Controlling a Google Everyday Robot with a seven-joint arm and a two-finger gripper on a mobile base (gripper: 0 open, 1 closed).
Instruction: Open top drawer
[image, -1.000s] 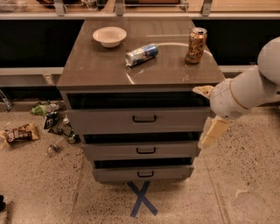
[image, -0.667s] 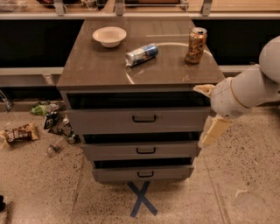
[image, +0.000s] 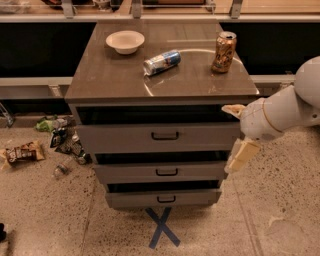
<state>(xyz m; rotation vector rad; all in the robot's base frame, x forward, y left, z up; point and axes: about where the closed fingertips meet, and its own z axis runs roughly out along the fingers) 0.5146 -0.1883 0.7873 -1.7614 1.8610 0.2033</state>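
- Three grey drawers are stacked under the counter (image: 110, 80). The top drawer (image: 125, 139) is the widest, and its black handle (image: 165, 135) is my landmark. The middle drawer (image: 130, 173) and bottom drawer (image: 135, 199) lie directly below that handle.
- The step in hand looks to me like the reach. The top drawer's front sits about level with the counter edge above the handle, with only a dark strip showing over it, so I judge the pull has not begun.
- My gripper (image: 240, 134) hangs well to the right of the handle, at the top drawer's right end. It touches nothing that I can make out.
- The gripper is wide open, and I see nothing held in it.
- My arm (image: 290, 107) comes in from far right of the handle. The forearm slopes down and leftward, and the wrist is bent so the gripper tips downward, toward the handle's side.
- For the next move, I judge I should swing left until I am level with the handle, close around the bar, then draw straight back. The bar is small, so alignment will matter more than force.
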